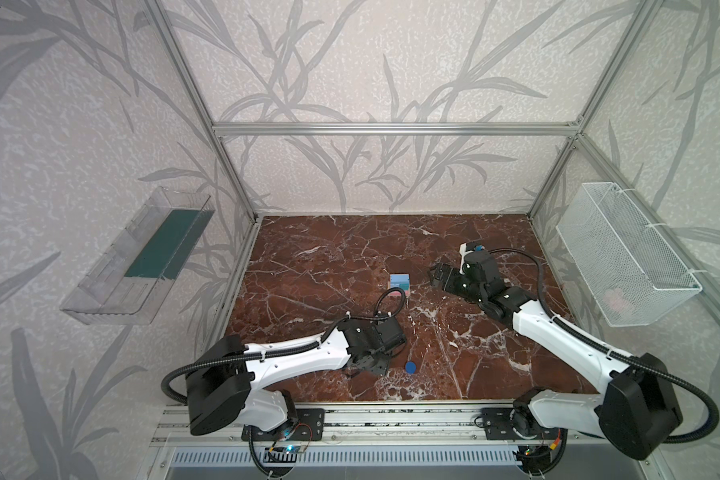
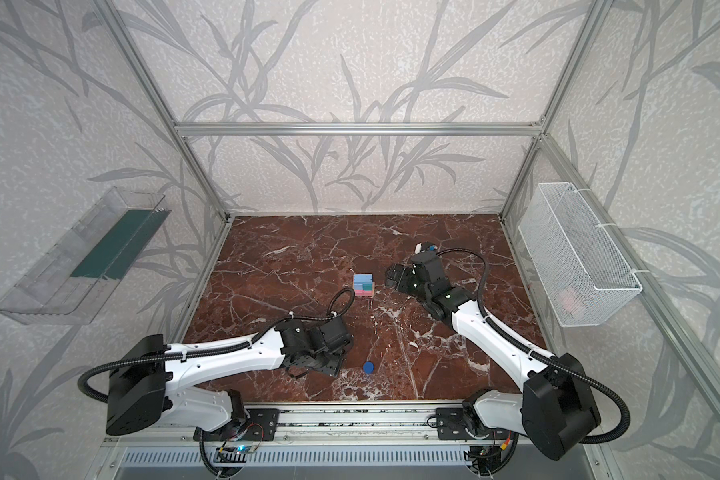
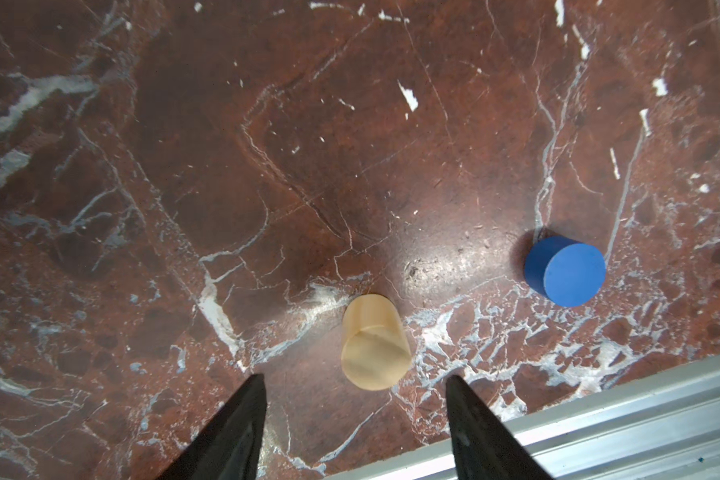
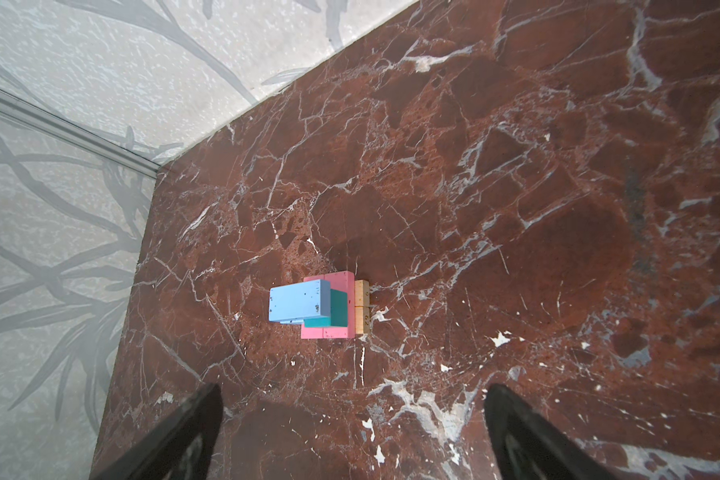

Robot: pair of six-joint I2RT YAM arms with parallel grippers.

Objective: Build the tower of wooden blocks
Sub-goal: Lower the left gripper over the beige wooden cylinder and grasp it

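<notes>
The marble table [image 1: 495, 374] bears the unfinished tower [image 1: 400, 284] mid-table. At its three o'clock the right gripper [image 4: 353, 386] hangs wide and empty. Towards six, the left gripper [image 3: 355, 377], jaws parted and empty, faces the tan cylinder [image 3: 375, 343], likely next. The dark blue cylinder [image 3: 564, 270] stands near.

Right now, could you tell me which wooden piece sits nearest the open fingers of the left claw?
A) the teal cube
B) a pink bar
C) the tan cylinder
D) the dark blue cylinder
C: in the left wrist view the tan cylinder sits just ahead of the left claw, ungripped, while the dark blue cylinder sits clearly farther off.
</notes>
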